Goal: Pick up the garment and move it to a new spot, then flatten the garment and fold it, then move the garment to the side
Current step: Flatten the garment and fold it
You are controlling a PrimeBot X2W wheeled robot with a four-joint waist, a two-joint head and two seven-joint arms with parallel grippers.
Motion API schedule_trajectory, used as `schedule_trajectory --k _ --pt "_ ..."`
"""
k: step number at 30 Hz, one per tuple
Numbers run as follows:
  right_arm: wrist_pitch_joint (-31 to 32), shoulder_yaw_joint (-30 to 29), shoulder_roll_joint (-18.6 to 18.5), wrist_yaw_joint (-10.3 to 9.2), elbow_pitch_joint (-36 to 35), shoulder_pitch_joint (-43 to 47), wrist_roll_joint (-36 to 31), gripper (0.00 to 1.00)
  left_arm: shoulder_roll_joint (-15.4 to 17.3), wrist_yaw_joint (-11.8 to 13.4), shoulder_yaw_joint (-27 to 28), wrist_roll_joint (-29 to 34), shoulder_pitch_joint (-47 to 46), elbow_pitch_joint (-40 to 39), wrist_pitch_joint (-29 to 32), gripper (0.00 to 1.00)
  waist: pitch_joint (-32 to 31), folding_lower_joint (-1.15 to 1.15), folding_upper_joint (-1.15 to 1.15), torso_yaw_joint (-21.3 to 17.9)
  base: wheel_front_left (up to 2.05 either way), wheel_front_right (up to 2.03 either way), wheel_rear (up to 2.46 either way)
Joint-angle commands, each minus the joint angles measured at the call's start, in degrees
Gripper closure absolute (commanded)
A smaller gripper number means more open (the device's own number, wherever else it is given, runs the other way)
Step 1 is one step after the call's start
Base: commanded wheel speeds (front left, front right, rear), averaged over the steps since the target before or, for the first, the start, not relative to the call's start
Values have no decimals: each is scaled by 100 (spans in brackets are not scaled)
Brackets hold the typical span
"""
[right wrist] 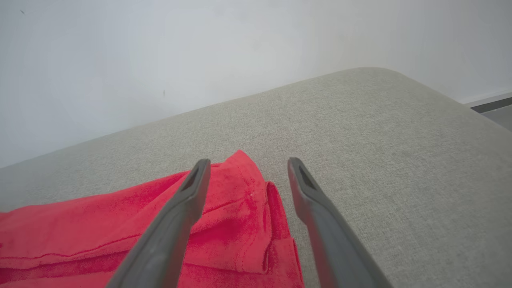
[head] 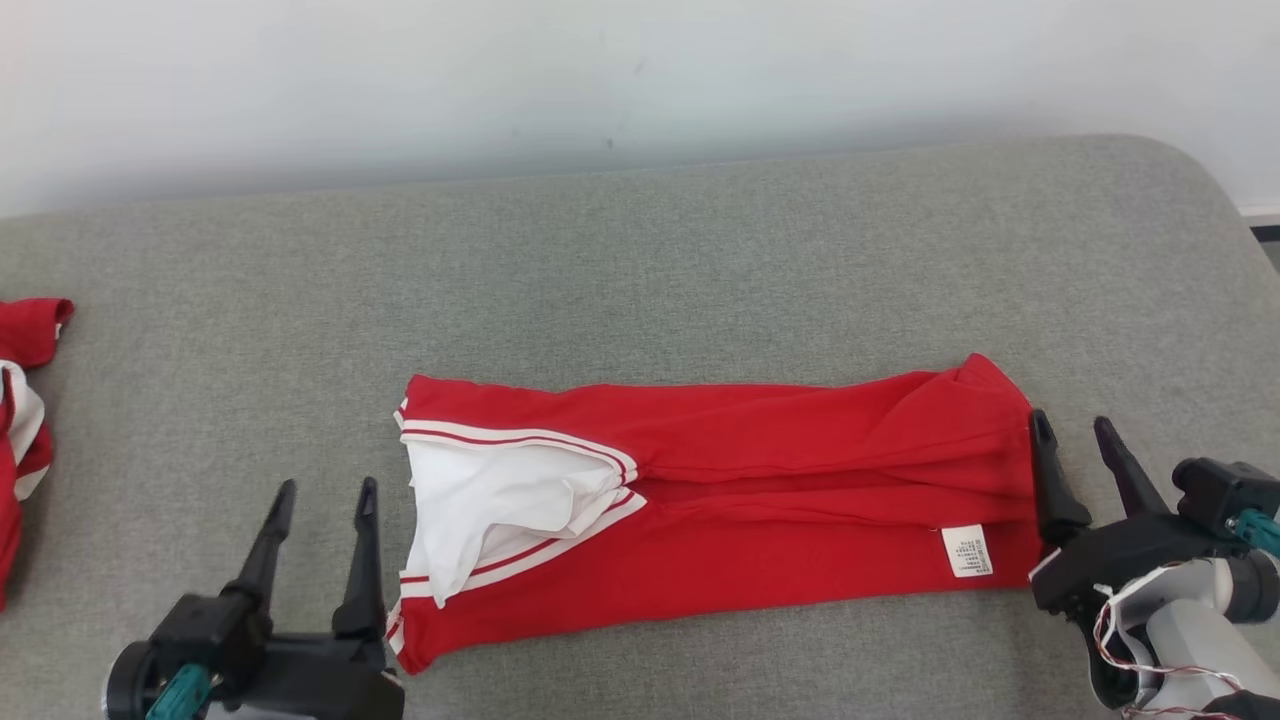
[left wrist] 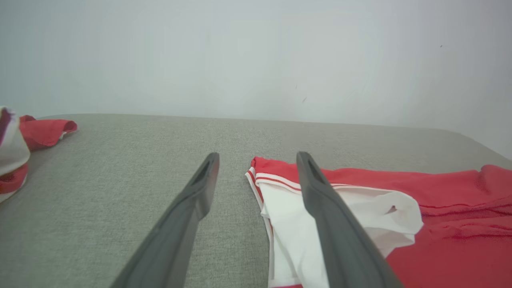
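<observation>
Left gripper (head: 328,485) jaws wide, empty, just beside the garment's (head: 760,500) left end, where white fabric shows. Right gripper (head: 1072,420) wide, empty, at the right end. Garment lies folded in a long band mid-cushion (head: 700,250). Red-white cloth (head: 25,400) far left.

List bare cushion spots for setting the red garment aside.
Free: far strip of cushion between red garment and wall; the patch between it and the other garment at left, beyond the left tool. Crowded: the right end, where the right tool sits at the garment's edge.
</observation>
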Motion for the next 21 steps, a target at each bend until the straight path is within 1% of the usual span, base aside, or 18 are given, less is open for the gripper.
schedule_trajectory --k 1,2,3,4,9,10,16,21 --pt "-4 18 -39 -14 116 36 -59 0 -83 25 162 182 166 -136 -14 0 -26 0 0 29 0 0 0" --pt "-5 51 -37 -14 207 -21 -80 0 -143 15 295 319 265 -219 -14 0 -35 0 0 40 0 0 0" --pt "-5 51 -37 -14 207 -21 -80 0 -143 15 295 319 265 -219 -14 0 -35 0 0 40 0 0 0" --pt "-5 118 -50 -14 461 -152 -108 0 -296 -10 560 509 429 -368 -14 0 -49 0 0 67 0 0 0" --pt "-5 220 -62 -14 1152 -499 -211 0 -564 -106 966 811 765 -492 -14 0 -65 0 0 154 0 0 0" --pt "-5 220 -62 -14 1152 -499 -211 0 -564 -106 966 811 765 -492 -14 0 -65 0 0 154 0 0 0" --pt "64 439 50 -14 2094 -877 -124 0 -677 -177 1125 1040 932 -485 -14 0 -66 0 0 314 0 0 0" --pt "175 574 144 -14 2535 -1034 134 0 -697 -198 1173 981 925 -441 -14 0 -55 0 0 386 0 0 0"
